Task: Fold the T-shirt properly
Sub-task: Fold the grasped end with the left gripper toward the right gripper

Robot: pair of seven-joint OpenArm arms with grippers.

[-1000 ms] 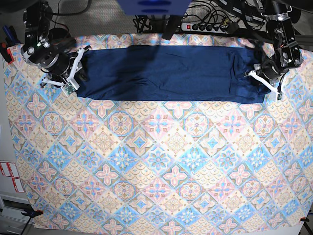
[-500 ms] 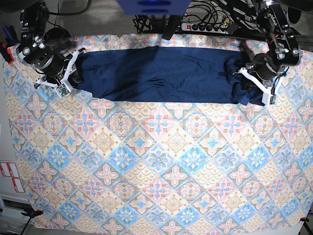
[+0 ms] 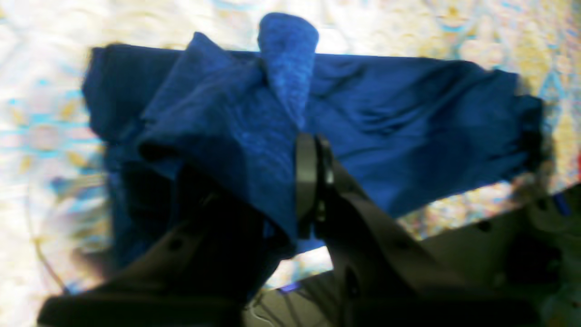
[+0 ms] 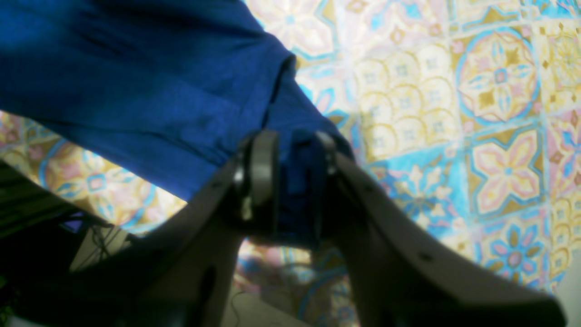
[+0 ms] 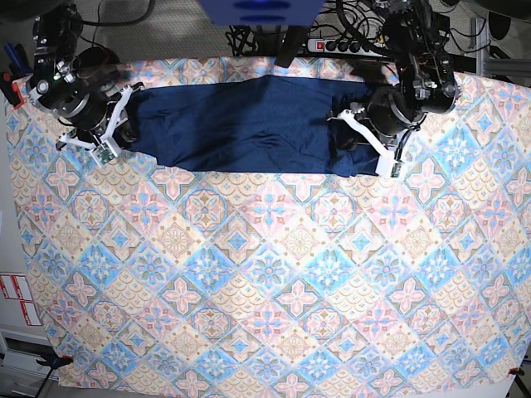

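The T-shirt point(image 5: 249, 124) lies as a long dark navy band across the upper part of the base view, on the pastel patterned tablecloth point(image 5: 274, 274) that covers the tabletop. Its left end sits at the upper left of the frame, its right end at upper centre-right, where the cloth is bunched and raised off the surface.

The left gripper point(image 5: 358, 133) is at the right end of the band in the base view. In the left wrist view, the left gripper point(image 3: 313, 181) has its jaws pressed nearly together on a fold of navy fabric, which rises above them in a narrow peak and drapes over the lower left of that frame. The remaining T-shirt point(image 3: 408, 127) spreads flat toward the right of that view. This view is blurred and finer detail cannot be read.

The right gripper point(image 5: 116, 124) is at the left end of the band in the base view. In the right wrist view, the right gripper point(image 4: 290, 181) has its jaws set a narrow way apart with nothing between them; it is above the edge of the T-shirt point(image 4: 136, 91), which fills the upper left of that frame. The tablecloth point(image 4: 454, 113) shows bare on the right.

A power strip point(image 5: 353, 44) with cables lies beyond the top edge of the tablecloth in the base view.
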